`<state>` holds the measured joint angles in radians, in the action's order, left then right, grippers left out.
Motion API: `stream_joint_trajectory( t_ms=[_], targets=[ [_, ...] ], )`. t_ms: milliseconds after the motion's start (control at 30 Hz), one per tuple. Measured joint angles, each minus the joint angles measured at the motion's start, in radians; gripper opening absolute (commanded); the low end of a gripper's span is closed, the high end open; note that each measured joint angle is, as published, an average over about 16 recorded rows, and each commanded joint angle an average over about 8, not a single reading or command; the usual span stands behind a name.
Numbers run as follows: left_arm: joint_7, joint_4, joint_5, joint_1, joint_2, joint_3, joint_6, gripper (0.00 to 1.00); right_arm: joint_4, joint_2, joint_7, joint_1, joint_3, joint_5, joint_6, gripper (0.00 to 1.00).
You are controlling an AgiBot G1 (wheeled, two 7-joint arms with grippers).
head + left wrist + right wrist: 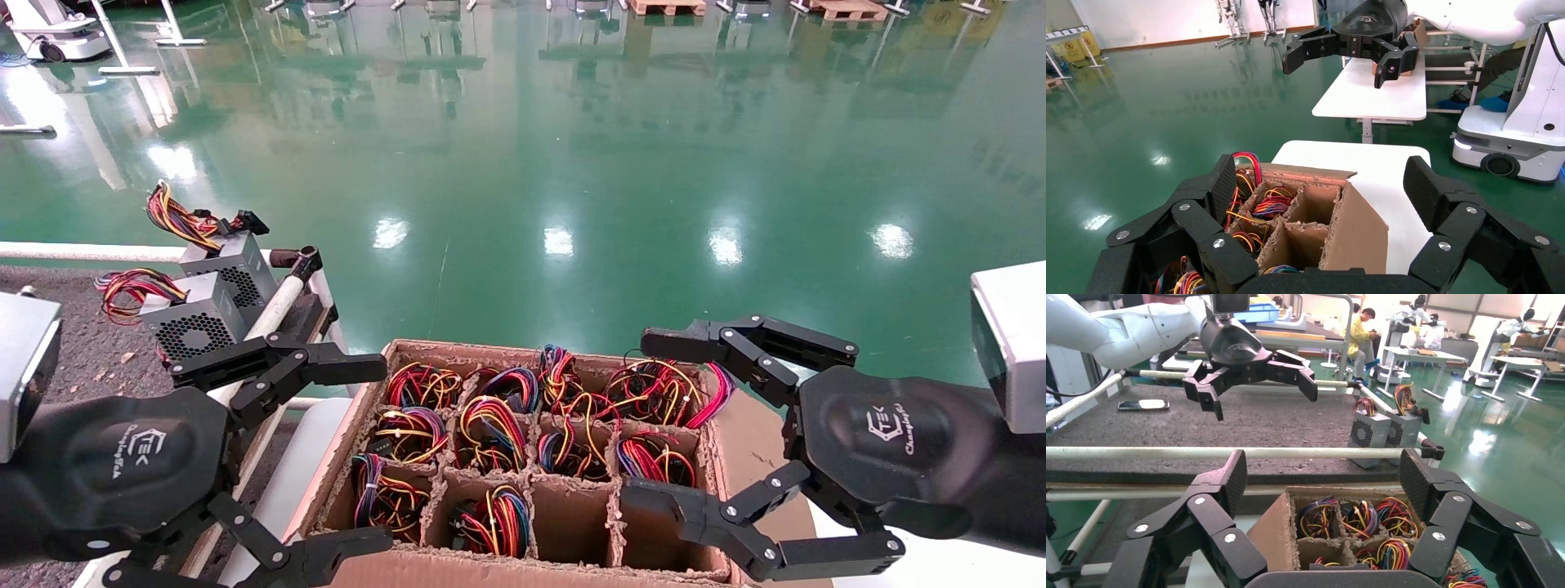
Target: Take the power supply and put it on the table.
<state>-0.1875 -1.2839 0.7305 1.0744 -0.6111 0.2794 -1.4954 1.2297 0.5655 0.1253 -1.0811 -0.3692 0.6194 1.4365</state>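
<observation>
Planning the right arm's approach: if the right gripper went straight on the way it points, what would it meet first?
Probably the left gripper: the open right gripper points nearly level over the carton's wire-filled cells, with the table beyond. Depth is unclear.

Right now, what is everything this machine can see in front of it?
Carton: one, brown cardboard, divided into cells, on a white surface between the two arms.
Wire bundles: about ten, red, orange, yellow, blue and black, filling most cells; the near right cells are empty.
Power supplies: two, grey metal boxes with vents and wire looms, at the table's far corner.
Table: one, dark grey, speckled, white tube rail, at the left.
Floor: glossy green, beyond.
Left gripper: black, jaws open, at the carton's left edge.
Right gripper: black, jaws open, over the carton's right side.
</observation>
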Motion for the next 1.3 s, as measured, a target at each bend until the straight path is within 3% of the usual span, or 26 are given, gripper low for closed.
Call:
stream_joint_trajectory(
  t_ms=[1000,1300],
  targets=[
    [0.003,0.000,0.004,0.001,0.000,0.000,0.003,1.00,0.000,0.000,0.000,0.000,0.000,0.000,0.000,0.00],
    [0.056,-0.015,0.114,0.017,-0.024,0.018,0.076,1.00,0.000,0.000,0.000,0.000,0.000,0.000,0.000,0.00]
  ],
)
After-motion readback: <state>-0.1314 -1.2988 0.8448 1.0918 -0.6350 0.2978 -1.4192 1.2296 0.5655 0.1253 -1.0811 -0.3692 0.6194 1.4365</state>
